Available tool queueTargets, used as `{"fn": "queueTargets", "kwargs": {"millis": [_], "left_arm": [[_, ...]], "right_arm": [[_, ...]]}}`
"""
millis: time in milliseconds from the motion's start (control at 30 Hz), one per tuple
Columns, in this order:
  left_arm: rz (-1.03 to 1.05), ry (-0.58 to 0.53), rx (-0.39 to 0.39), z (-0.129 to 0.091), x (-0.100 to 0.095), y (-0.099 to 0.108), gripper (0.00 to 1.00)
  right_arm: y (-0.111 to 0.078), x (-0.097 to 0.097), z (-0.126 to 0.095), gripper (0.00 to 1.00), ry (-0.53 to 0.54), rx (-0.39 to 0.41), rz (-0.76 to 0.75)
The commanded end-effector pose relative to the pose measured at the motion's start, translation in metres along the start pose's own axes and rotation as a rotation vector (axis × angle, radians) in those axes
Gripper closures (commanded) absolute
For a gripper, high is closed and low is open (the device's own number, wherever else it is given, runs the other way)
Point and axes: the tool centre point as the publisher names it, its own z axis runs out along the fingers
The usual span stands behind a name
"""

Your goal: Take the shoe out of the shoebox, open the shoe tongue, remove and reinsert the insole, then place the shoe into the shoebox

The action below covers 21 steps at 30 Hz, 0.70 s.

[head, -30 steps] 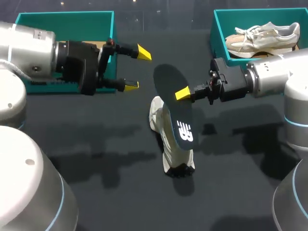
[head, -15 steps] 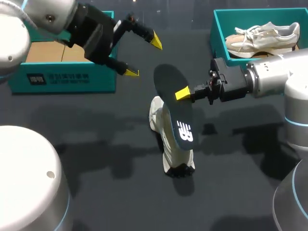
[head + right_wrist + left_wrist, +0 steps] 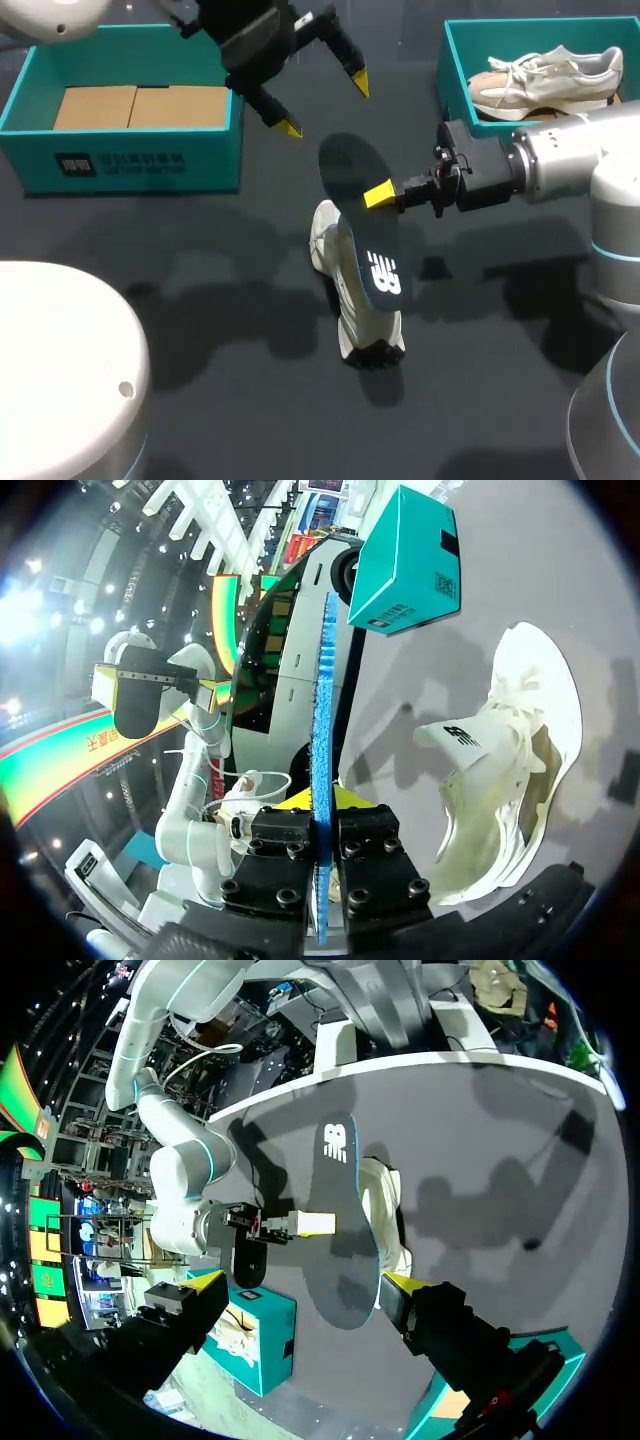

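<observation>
A white shoe [image 3: 362, 318] stands on the dark table, near the middle. Above it, tilted, hangs the dark insole [image 3: 362, 225] with a white logo. My right gripper [image 3: 382, 194] is shut on the insole's edge. In the right wrist view the insole [image 3: 321, 710] shows edge-on, blue, between the fingers of my right gripper [image 3: 320, 802], with the shoe [image 3: 505, 780] beside it. My left gripper [image 3: 324, 103] hovers open beyond the insole, toward the table's far edge, touching nothing. The left wrist view looks down on the insole [image 3: 338, 1240] and shoe [image 3: 385, 1205] past my left gripper's [image 3: 300, 1288] spread fingers.
A teal shoebox [image 3: 456, 62] at the back right holds a second, beige and white shoe [image 3: 548, 80]. Another teal shoebox [image 3: 130, 160] at the back left has cardboard inside. Bare table lies in front of the shoe.
My left arm has swung toward the far side and to the right, bringing its open gripper from the left box to just beyond the insole. The right arm and insole have stayed put.
</observation>
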Motion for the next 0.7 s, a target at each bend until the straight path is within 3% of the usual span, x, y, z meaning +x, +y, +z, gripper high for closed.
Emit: {"fn": "queueTargets", "kwargs": {"millis": [33, 400, 700], "left_arm": [[0.007, 0.383, -0.007, 0.002, -0.013, 0.001, 0.0], [0.012, 0.493, -0.006, 0.014, -0.03, -0.002, 0.0], [-0.007, 0.553, -0.016, 0.029, -0.031, 0.004, 0.0]], "right_arm": [[-0.001, 0.0, 0.001, 1.0, -0.003, -0.001, 0.0], [-0.001, 0.0, 0.001, 1.0, -0.003, -0.001, 0.0], [-0.001, 0.0, 0.001, 1.0, -0.003, -0.001, 0.0]]}}
